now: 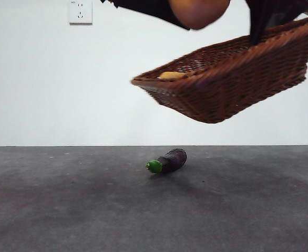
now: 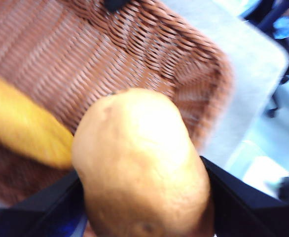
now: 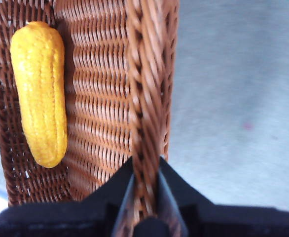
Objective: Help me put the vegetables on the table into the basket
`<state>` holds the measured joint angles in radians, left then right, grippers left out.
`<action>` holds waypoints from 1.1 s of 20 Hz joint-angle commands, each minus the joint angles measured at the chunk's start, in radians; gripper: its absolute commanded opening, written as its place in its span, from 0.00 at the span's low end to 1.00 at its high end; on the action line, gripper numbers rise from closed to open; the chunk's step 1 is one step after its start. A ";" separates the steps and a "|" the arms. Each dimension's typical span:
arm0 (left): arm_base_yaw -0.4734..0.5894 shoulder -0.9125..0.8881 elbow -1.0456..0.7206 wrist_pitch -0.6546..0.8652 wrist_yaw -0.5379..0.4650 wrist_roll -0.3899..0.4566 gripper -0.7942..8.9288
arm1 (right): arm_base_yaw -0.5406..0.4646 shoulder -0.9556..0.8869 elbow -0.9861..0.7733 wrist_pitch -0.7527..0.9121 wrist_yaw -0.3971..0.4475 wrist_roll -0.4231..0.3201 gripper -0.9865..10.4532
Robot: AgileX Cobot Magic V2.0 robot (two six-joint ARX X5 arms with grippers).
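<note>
My right gripper (image 3: 144,185) is shut on the rim of the brown wicker basket (image 3: 100,98) and holds it tilted in the air at the upper right of the front view (image 1: 233,79). The yellow corn cob (image 3: 40,91) lies inside the basket (image 1: 173,75). My left gripper (image 2: 142,197) is shut on the tan potato (image 2: 142,168) and holds it above the basket; the potato shows at the top of the front view (image 1: 198,11). The purple eggplant (image 1: 168,161) with a green cap lies on the dark grey table (image 1: 64,205), below the basket.
A white wall socket (image 1: 80,11) is on the wall at the top left. The corn (image 2: 21,126) shows blurred in the left wrist view over the basket's weave (image 2: 110,54).
</note>
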<state>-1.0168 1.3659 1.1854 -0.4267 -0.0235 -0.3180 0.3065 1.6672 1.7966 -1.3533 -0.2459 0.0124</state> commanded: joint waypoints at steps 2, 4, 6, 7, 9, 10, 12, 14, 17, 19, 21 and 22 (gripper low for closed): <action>-0.002 0.045 -0.006 -0.006 -0.040 0.039 0.08 | 0.057 -0.008 -0.001 -0.018 -0.008 0.015 0.08; -0.002 0.062 -0.006 -0.006 -0.025 0.039 0.08 | 0.077 -0.008 -0.001 -0.015 -0.009 0.024 0.08; -0.006 0.077 -0.006 -0.003 -0.026 0.039 0.08 | 0.087 -0.008 -0.001 -0.011 -0.008 0.037 0.08; -0.008 0.086 -0.006 -0.002 -0.029 0.034 0.08 | 0.087 -0.008 -0.001 -0.012 -0.011 0.037 0.08; -0.008 0.098 -0.006 -0.002 -0.029 0.026 0.27 | 0.087 -0.008 -0.001 -0.017 -0.012 0.037 0.08; -0.008 0.100 -0.006 -0.001 -0.029 0.026 0.43 | 0.087 -0.008 -0.001 -0.018 -0.012 0.037 0.08; -0.003 0.103 -0.006 0.009 -0.029 0.027 0.68 | 0.087 -0.008 -0.001 -0.021 -0.012 0.037 0.08; 0.002 0.104 -0.005 0.031 -0.019 0.021 0.70 | 0.087 -0.008 -0.001 -0.021 -0.012 0.037 0.08; 0.023 0.104 0.037 0.005 -0.018 0.013 0.70 | 0.087 -0.008 -0.001 -0.021 0.005 0.035 0.08; 0.036 0.104 0.098 -0.056 -0.022 0.026 0.70 | 0.076 -0.008 -0.001 -0.021 0.069 0.035 0.08; 0.058 0.104 0.174 -0.134 -0.033 0.063 0.70 | 0.027 -0.008 -0.001 -0.021 0.078 0.026 0.08; 0.076 0.104 0.211 -0.176 -0.033 0.068 0.70 | -0.002 -0.008 -0.001 -0.021 0.077 0.019 0.08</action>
<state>-0.9421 1.4639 1.4048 -0.6125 -0.0525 -0.2707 0.2993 1.6672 1.7966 -1.3537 -0.1638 0.0357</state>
